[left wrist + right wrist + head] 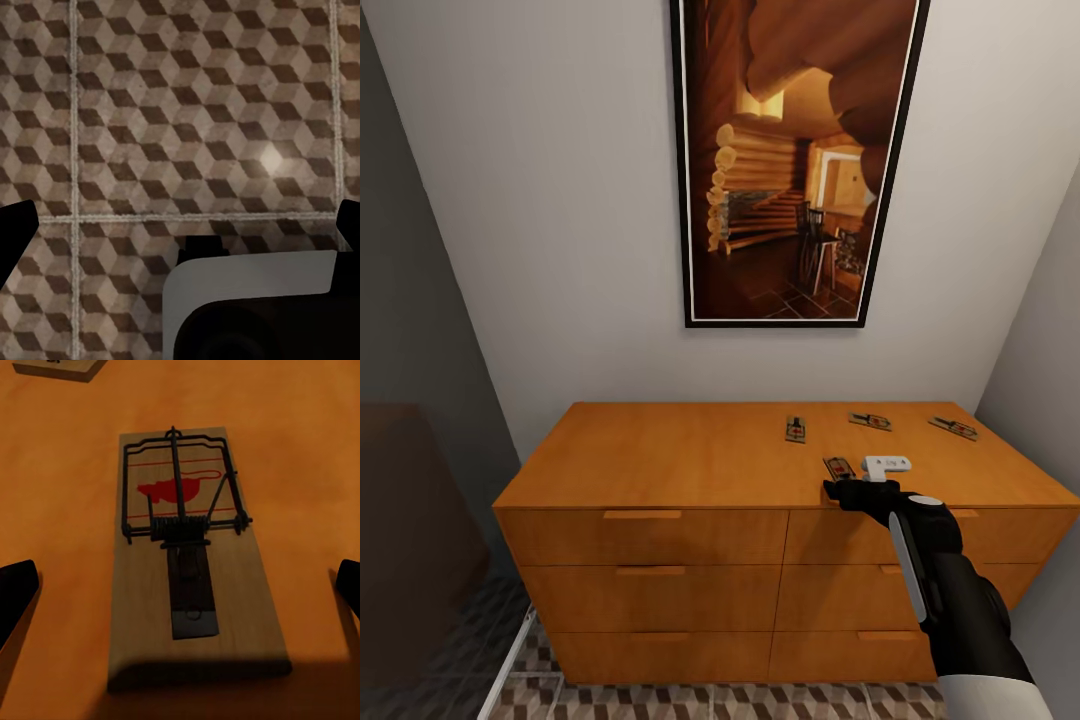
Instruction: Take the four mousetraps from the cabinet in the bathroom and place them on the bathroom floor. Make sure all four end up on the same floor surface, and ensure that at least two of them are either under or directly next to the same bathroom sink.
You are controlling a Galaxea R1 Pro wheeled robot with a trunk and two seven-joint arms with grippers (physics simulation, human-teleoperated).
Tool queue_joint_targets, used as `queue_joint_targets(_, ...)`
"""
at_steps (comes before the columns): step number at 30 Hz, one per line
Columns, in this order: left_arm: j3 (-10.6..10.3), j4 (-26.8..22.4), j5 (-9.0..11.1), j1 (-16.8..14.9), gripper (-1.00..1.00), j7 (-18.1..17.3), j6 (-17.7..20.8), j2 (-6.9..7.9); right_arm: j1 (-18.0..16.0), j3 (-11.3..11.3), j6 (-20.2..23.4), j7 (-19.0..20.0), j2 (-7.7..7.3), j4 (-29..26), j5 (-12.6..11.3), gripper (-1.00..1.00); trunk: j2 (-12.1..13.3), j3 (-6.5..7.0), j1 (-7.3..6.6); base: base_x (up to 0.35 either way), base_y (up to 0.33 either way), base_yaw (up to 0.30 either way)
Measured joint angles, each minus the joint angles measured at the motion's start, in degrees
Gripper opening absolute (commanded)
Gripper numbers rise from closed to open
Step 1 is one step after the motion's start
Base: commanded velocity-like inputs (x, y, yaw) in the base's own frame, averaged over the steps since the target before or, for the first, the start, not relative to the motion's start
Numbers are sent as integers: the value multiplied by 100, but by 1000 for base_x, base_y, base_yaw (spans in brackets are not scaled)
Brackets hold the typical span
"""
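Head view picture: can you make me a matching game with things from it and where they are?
Things:
1. tall framed picture of a log cabin room
2. wide orange-brown wooden cabinet
3. flat brown wooden mousetrap with a red mark nearest the front edge
4. black right gripper

Places:
A. standing on the cube-patterned tile floor
B. hanging on the pale wall
C. reaching over the cabinet's front edge
D. lying on the cabinet top, just ahead of the gripper

Pairs: 1-B, 2-A, 3-D, 4-C
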Motion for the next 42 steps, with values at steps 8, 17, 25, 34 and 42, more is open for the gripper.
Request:
queue_joint_targets(8,-3,0,0,0,100,0,0,-4,0,0,-5,1,0,2,11,100,0,0,0,0,0,0)
queue_joint_targets(17,-4,0,0,0,100,0,2,-3,0,1,-9,-5,0,4,12,100,0,0,0,0,0,0)
queue_joint_targets(25,-4,0,0,0,100,0,2,-4,0,0,-188,-5,0,87,53,100,0,0,0,0,0,0)
queue_joint_targets(34,-4,0,0,0,100,0,3,-8,0,2,-238,-5,0,110,56,-100,0,0,0,0,0,0)
queue_joint_targets(42,-3,0,0,0,100,0,3,-8,-1,-2,-256,-3,-1,99,170,-100,0,0,0,0,0,0)
